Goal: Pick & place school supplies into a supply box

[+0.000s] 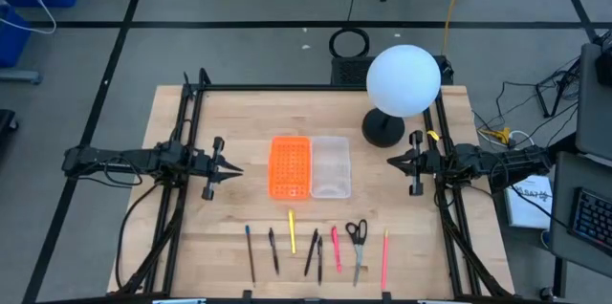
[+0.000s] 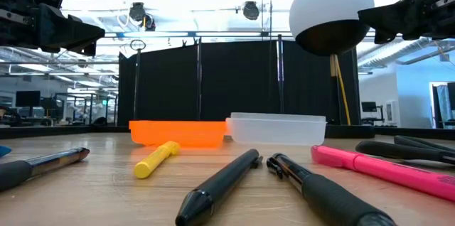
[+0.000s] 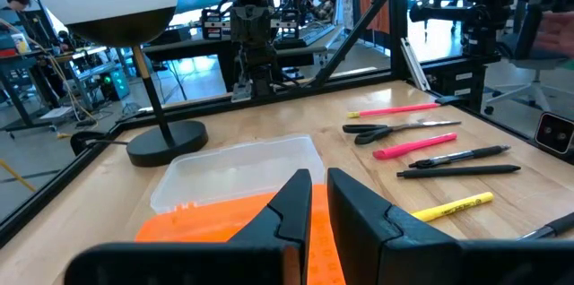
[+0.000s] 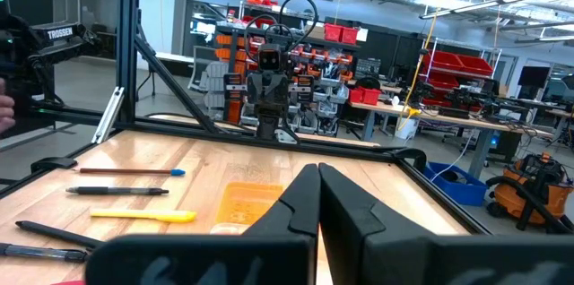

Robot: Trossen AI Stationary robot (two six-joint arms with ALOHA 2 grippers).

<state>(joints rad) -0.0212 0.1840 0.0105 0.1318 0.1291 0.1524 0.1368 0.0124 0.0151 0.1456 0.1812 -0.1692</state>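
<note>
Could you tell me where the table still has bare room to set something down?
Bare wood lies between the left end effector and the supply box, between the box and the right end effector, and behind the box, left of the globe lamp. The front strip is crowded with the pens, pencils and scissors.

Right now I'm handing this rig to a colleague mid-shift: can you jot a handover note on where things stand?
Left gripper: slightly open, empty, raised left of the supply box.
Right gripper: shut, empty, raised right of it, near the globe lamp.
Box lies open at mid-table; nothing visible inside.
Pens and pencils in a row along the near edge, yellow pen closest to the box, scissors among them.
Done: nothing placed. Left: everything.
</note>
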